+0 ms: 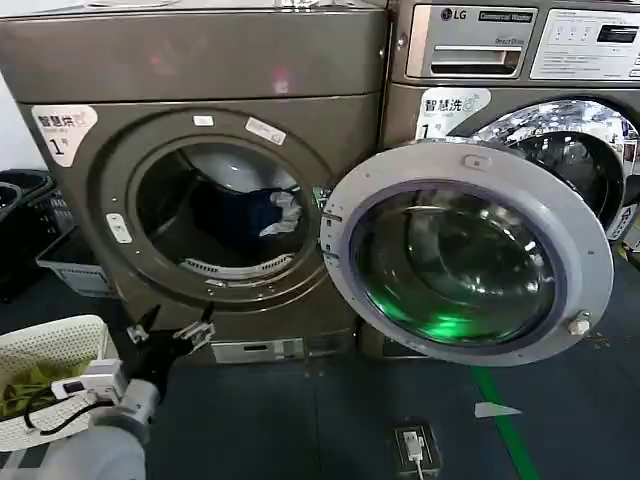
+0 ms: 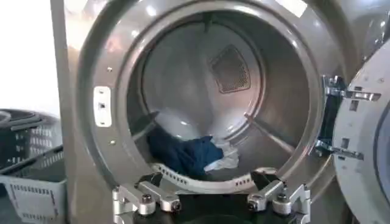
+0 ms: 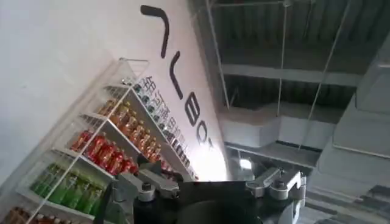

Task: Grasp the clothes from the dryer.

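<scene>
The dryer (image 1: 200,60) is the big bronze-brown machine in front of me, its grey-rimmed glass door (image 1: 592,250) swung wide open to the right. The clothes (image 1: 250,213) lie low in the drum: a dark navy bundle (image 2: 183,155) with a small white-grey piece (image 2: 224,159) at its side. My left gripper (image 1: 170,328) hangs open and holds nothing, below and in front of the porthole, outside the drum; in the left wrist view the left gripper (image 2: 207,179) faces the opening. My right gripper (image 3: 207,179) is open, pointing up at a drinks shelf and ceiling, away from the dryer.
An LG machine (image 1: 480,40) stands to the right, partly behind the open door. A white mesh basket (image 1: 50,345) with yellow-green cloth sits at my lower left. Dark and grey baskets (image 1: 65,260) stand left of the dryer. A floor socket (image 1: 415,447) and a green line (image 1: 500,420) mark the floor.
</scene>
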You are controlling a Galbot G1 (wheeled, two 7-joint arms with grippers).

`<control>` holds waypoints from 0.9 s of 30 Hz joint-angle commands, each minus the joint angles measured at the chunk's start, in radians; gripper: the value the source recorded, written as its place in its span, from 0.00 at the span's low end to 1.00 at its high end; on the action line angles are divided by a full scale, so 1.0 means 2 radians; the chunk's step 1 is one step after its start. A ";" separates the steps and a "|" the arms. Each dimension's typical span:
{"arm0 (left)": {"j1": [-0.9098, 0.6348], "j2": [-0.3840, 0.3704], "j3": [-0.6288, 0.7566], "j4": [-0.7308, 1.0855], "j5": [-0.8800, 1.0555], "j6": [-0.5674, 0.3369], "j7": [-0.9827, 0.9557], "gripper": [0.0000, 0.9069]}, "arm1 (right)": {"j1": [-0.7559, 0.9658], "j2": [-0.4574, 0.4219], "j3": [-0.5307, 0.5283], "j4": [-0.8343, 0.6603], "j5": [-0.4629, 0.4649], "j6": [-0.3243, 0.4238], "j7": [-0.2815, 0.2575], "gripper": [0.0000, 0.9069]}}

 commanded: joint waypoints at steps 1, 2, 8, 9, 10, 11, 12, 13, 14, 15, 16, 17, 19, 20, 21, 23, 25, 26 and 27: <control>0.000 0.000 0.000 0.000 0.001 0.000 0.000 1.00 | 0.001 0.000 -0.001 0.000 0.000 0.001 0.000 1.00; 0.000 0.000 0.000 0.000 0.001 0.000 0.000 1.00 | 0.001 0.000 -0.001 0.000 0.000 0.001 -0.001 1.00; -0.002 -0.002 0.001 0.003 0.002 -0.001 0.001 1.00 | 0.002 0.001 -0.003 0.002 -0.001 0.001 -0.002 1.00; -0.002 -0.002 0.002 0.004 0.002 -0.001 0.001 1.00 | 0.002 0.001 -0.003 0.002 -0.001 0.001 -0.003 1.00; -0.003 -0.002 0.002 0.005 0.003 -0.001 0.001 1.00 | 0.002 0.001 -0.004 0.004 -0.002 0.000 -0.003 1.00; -0.003 -0.002 0.002 0.005 0.003 -0.001 0.001 1.00 | 0.003 0.001 -0.004 0.004 -0.002 0.000 -0.002 1.00; -0.004 -0.002 0.003 0.005 0.002 0.000 0.001 1.00 | 0.003 0.001 -0.005 0.005 -0.002 0.000 -0.002 1.00; -0.004 -0.001 0.003 0.005 0.002 0.000 0.001 1.00 | 0.004 0.001 -0.005 0.004 -0.002 0.000 -0.002 1.00; -0.005 -0.001 0.002 0.005 0.002 0.000 0.001 1.00 | 0.004 0.000 -0.005 0.003 -0.002 0.001 -0.002 1.00; -0.005 -0.001 0.002 0.005 0.002 0.000 0.001 1.00 | 0.004 0.000 -0.005 0.003 -0.002 0.001 -0.002 1.00; -0.005 -0.001 0.002 0.005 0.002 0.000 0.001 1.00 | 0.004 0.001 -0.005 0.002 -0.002 0.001 -0.002 1.00; -0.005 -0.001 0.002 0.005 0.002 0.000 0.001 1.00 | 0.004 0.000 -0.005 0.002 -0.002 0.001 -0.003 1.00; -0.005 -0.001 0.003 0.005 0.002 0.000 0.001 1.00 | 0.005 0.001 -0.005 0.002 -0.002 0.001 -0.003 1.00; -0.005 -0.002 0.003 0.006 0.002 0.000 0.001 1.00 | 0.005 0.001 -0.005 0.002 -0.002 0.001 -0.003 1.00; -0.005 -0.002 0.003 0.006 0.003 0.000 0.001 1.00 | 0.005 0.001 -0.005 0.002 -0.002 0.001 -0.003 1.00; -0.006 -0.002 0.003 0.006 0.003 0.000 0.001 1.00 | 0.005 0.000 -0.005 0.002 -0.002 0.001 -0.004 1.00; -0.006 -0.002 0.003 0.006 0.003 0.000 0.001 1.00 | 0.005 0.001 -0.006 0.002 -0.002 0.002 -0.004 1.00; -0.007 -0.002 0.003 0.007 0.003 0.000 0.001 1.00 | 0.006 0.001 -0.006 0.002 -0.002 0.002 -0.004 1.00; -0.007 -0.002 0.003 0.007 0.003 0.000 0.001 1.00 | 0.006 0.001 -0.007 0.003 -0.002 0.001 -0.004 1.00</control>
